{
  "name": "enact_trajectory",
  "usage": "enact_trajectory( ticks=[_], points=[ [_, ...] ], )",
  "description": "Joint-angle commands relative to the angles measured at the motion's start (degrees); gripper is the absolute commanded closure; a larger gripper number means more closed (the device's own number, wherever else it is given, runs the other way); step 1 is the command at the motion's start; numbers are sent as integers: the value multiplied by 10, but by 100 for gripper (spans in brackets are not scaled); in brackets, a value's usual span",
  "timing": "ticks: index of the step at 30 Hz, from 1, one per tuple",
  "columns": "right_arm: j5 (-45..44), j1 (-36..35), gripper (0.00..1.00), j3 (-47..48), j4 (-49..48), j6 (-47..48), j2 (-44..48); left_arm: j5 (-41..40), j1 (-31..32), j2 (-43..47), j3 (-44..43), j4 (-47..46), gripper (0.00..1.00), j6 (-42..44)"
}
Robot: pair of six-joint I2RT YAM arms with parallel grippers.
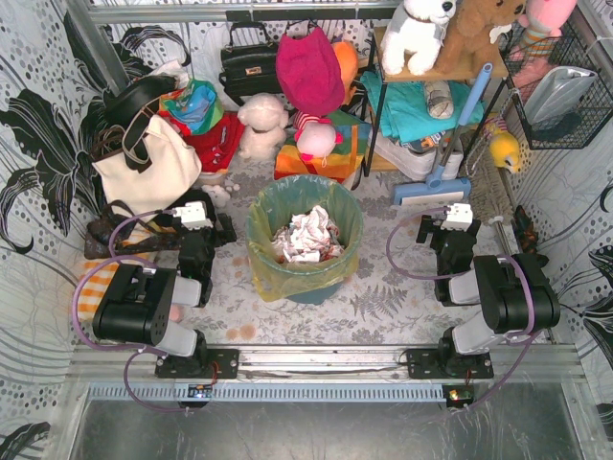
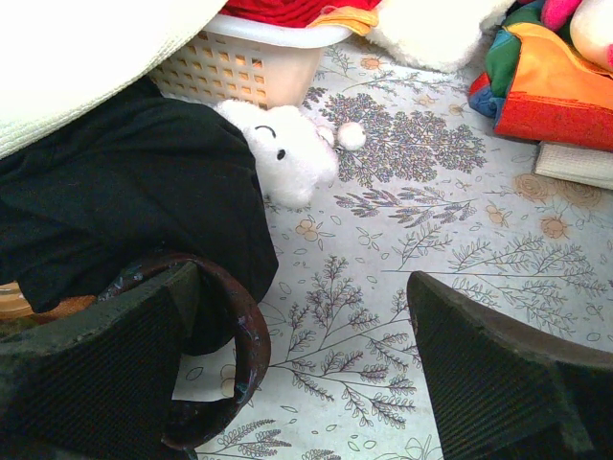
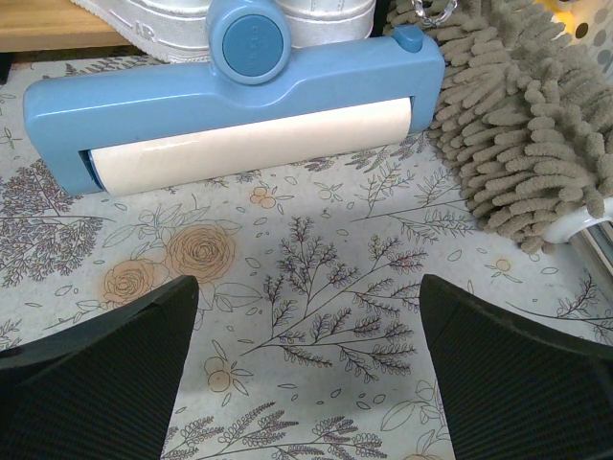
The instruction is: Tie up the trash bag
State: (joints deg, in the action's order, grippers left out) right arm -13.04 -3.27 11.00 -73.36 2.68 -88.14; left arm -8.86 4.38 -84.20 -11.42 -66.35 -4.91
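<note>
One trash bag (image 1: 263,264), seated in one teal bucket (image 1: 321,294) at the middle of the worktop (image 1: 383,297), between the two arms. Long axis vertical; mouth wide open and pointing straight up, yellow rim folded out over the bucket's edge, untied. Inside, one wad of crumpled white paper (image 1: 308,235).

Two grippers. Left gripper (image 2: 321,369) spread wide, grasping nothing, low over the floral worktop to the left of the bag and apart from it, close to one small white plush (image 2: 287,153) and one cream tote bag (image 1: 144,168). Right gripper (image 3: 306,374) likewise spread wide and empty, to the right of the bag and apart from it, facing one blue lint roller (image 3: 230,105) and one grey chenille mop head (image 3: 517,125) on the far side.
</note>
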Motion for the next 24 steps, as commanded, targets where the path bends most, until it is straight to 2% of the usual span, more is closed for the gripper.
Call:
enact_trajectory(
  ticks=[1,11,14,18,21,24],
  points=[
    [3,3,3,-3,-25,-1,-3,7,-5,1,-10,-26,2,-2],
    [1,3,3,-4,-29,2,-3,6,-5,2,-9,-27,2,-1],
    [3,2,3,-2,0,8,27,-12,-2,11,-14,-13,2,0],
    [-4,2,3,38,159,9,112,-30,2,74,-39,81,2,-1],
    [-9,2,3,72,257,-2,167,-90,14,129,-50,137,2,-13],
    [-6,2,3,113,376,-55,241,-170,21,195,-101,315,2,-87]
  ],
)
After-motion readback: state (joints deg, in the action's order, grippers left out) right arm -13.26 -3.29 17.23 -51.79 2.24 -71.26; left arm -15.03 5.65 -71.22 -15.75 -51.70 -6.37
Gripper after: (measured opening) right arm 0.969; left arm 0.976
